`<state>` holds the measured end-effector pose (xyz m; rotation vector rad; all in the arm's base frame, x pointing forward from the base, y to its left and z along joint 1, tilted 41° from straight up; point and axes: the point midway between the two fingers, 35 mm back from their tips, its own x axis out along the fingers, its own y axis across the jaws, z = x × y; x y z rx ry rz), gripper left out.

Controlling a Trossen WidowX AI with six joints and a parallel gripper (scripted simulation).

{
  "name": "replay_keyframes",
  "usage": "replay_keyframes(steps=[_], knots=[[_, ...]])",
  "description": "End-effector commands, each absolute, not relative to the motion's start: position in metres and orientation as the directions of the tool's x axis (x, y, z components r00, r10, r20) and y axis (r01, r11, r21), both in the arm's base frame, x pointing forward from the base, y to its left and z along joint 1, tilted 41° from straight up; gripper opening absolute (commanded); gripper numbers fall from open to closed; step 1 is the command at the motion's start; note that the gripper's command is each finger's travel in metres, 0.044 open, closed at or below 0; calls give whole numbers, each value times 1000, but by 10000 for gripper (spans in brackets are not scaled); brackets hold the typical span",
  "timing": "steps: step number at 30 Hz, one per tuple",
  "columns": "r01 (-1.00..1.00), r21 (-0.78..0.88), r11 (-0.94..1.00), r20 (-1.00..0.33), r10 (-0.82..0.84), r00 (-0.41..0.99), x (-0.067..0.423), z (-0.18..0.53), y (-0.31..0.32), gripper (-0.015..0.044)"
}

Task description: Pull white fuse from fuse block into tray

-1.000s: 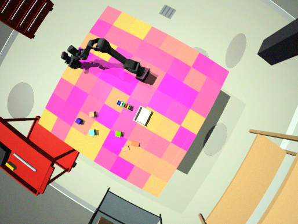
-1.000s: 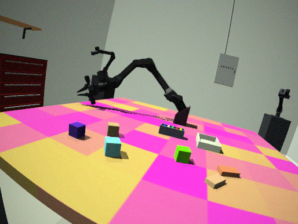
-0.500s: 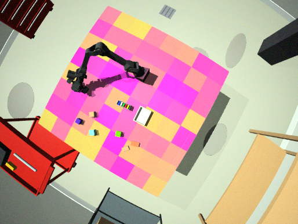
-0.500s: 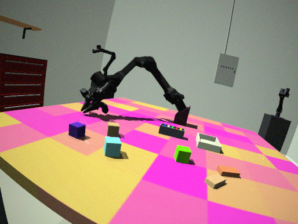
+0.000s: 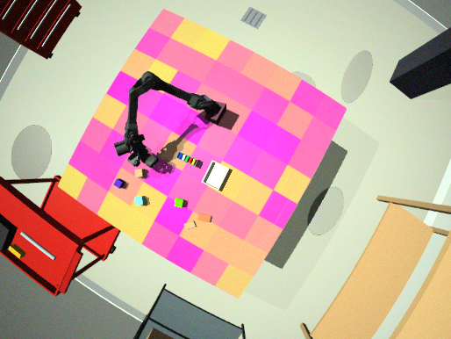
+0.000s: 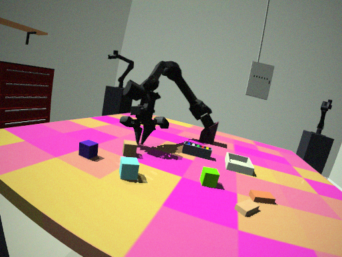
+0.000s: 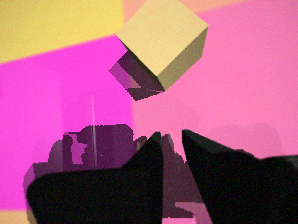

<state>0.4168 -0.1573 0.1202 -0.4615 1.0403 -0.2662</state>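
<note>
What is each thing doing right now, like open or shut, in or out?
Black gripper: jaws nearly shut, holding nothing, above the table.
White fuse: seated in the block.
Dark fuse block: full row of fuses.
White tray: nothing inside.
Tan cube: resting, untouched.

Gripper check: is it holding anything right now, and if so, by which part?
Nothing is held. The gripper is shut with only a narrow gap showing between its fingers, pointing down above the table near the tan cube. The white fuse is not in it.
</note>
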Motion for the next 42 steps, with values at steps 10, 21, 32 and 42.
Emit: replay_keyframes(steps=[10,21,32,42], knots=[[-75,-564,822,-825,-558,90,322,40,-5,73],[-129,-647,751,-761,-647,51,294,38,13,73],[-129,-647,751,-761,-647,51,295,31,6,73],[-129,-648,751,-761,-647,51,295,23,0,73]])
